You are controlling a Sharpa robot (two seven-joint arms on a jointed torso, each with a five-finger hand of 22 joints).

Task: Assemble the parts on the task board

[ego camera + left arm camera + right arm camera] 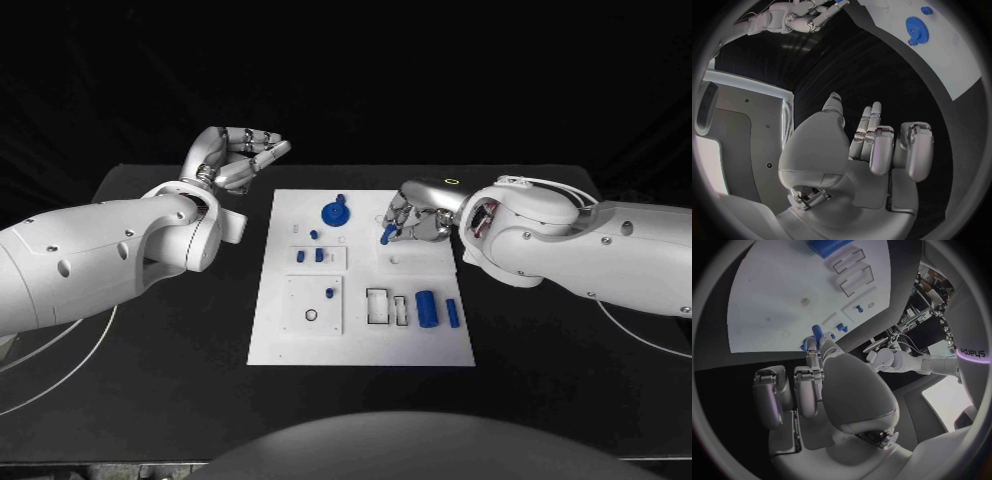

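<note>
Right hand (418, 215) over the task board (361, 340), pinching a small blue peg (385, 236) right of the blue gear (333, 213). Left hand (238, 155) off the board's far left corner, above the tabletop (173, 400), fingers (879, 145) curled, holding nothing.

Matt white task board (361, 340); matt black table (173, 400); blue plastic gear (333, 213)

**Dark Room Around a Black Table**

The black table (159, 330) stood against a background that was wholly black beyond its far edge, with no wall or floor to be made out. In the right wrist view, a cluttered patch of cables and equipment (926, 295) showed past the table, and bright pale light (951, 402) lay nearby.
</note>
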